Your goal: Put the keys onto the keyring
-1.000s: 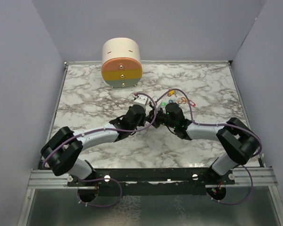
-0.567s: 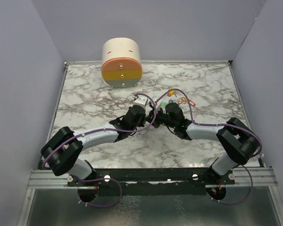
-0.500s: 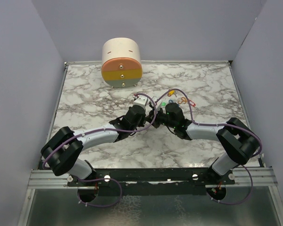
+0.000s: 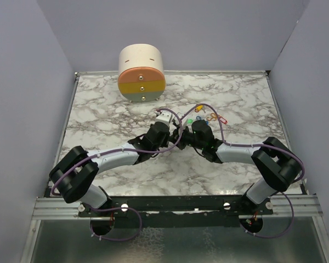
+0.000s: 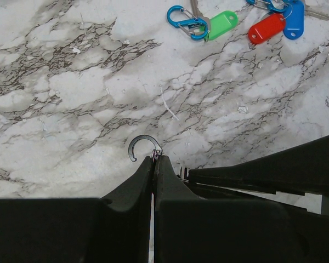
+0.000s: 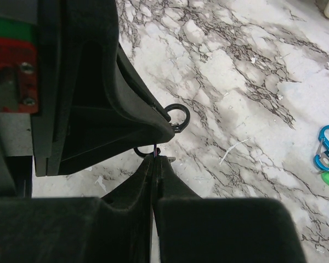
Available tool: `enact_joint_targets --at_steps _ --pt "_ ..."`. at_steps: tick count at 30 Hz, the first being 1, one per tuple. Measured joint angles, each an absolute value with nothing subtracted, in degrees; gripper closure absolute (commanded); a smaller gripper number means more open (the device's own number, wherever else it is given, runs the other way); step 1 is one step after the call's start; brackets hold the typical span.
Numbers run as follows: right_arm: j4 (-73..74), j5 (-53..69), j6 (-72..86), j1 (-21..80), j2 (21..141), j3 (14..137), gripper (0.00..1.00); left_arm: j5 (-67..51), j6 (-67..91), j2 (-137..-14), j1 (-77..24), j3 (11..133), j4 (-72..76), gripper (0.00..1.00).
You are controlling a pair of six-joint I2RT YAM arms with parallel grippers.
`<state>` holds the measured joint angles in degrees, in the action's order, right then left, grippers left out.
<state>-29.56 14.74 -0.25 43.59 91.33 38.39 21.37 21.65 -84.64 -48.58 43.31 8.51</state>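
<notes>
Well beyond the left pincer [image 5: 154,159] gripping the keyring [image 5: 144,136] lie keys [image 5: 266,28].

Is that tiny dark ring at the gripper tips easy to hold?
The thin dark metal ring looks light and stiff, so a nudge would likely skid it. Pinched only at its edge by the left gripper, it may pivot or slip.

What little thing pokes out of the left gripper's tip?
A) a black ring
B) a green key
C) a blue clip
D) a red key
A: the left gripper is shut with a small black ring poking out at its tip, while the green key lies loose farther off.
</notes>
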Motion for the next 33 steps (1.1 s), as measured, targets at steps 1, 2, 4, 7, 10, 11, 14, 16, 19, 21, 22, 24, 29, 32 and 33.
enact_joint_targets --at_steps 1,2,4,7,10,11,14,16,19,21,22,24,29,32,33 --pt "-29.56 14.74 -0.30 43.59 91.33 38.39 0.99 21.37 21.65 -84.64 -48.58 43.31 8.51 1.00" --pt "-29.56 14.79 -0.30 43.62 91.33 38.39 0.99 21.39 21.65 -84.68 -48.40 43.48 8.62 1.00" --pt "-29.54 14.85 -0.32 43.79 91.33 38.39 0.99 21.39 21.61 -84.68 -48.36 43.51 8.84 1.00" --pt "-29.52 15.11 -0.32 43.94 91.42 38.39 0.99 21.39 21.52 -84.68 -48.31 43.57 8.95 1.00" --pt "-29.52 15.27 -0.32 43.99 91.42 38.41 0.99 21.39 21.47 -84.68 -48.29 43.68 8.97 1.00" --pt "-29.52 15.33 -0.32 44.01 91.42 38.41 0.99 21.37 21.47 -84.71 -48.16 43.68 8.97 1.00" --pt "-29.52 15.38 -0.32 44.23 91.42 38.44 0.99 21.37 21.47 -84.90 -47.97 43.70 9.28 1.00" --pt "-29.50 15.44 -0.32 44.31 91.42 38.52 0.99 21.39 21.52 -85.21 -47.81 43.70 9.61 1.00" --pt "-29.34 15.42 -0.34 44.31 91.53 38.72 0.99 21.37 21.61 -85.47 -47.57 43.70 9.82 1.00" --pt "-29.10 15.42 -0.32 44.31 91.66 38.98 0.99 21.39 21.78 -85.47 -47.40 43.70 9.85 1.00" --pt "-29.04 15.42 -0.34 44.29 91.72 39.09 0.99 21.39 21.93 -85.47 -47.35 43.70 9.87 1.00" --pt "-28.97 15.42 -0.32 44.31 91.85 39.20 0.99 21.41 22.15 -85.47 -47.31 43.70 9.87 1.00" --pt "-28.69 15.42 -0.34 44.31 91.94 39.22 0.99 21.41 22.59 -85.47 -47.20 43.70 9.89 1.00" --pt "-28.67 15.42 -0.32 44.31 91.96 39.24 0.99 21.43 22.87 -85.47 -47.09 43.70 9.89 0.92" --pt "-28.64 15.40 -0.34 44.31 91.96 39.24 0.99 21.43 23.07 -85.47 -46.98 43.72 9.87 0.84"
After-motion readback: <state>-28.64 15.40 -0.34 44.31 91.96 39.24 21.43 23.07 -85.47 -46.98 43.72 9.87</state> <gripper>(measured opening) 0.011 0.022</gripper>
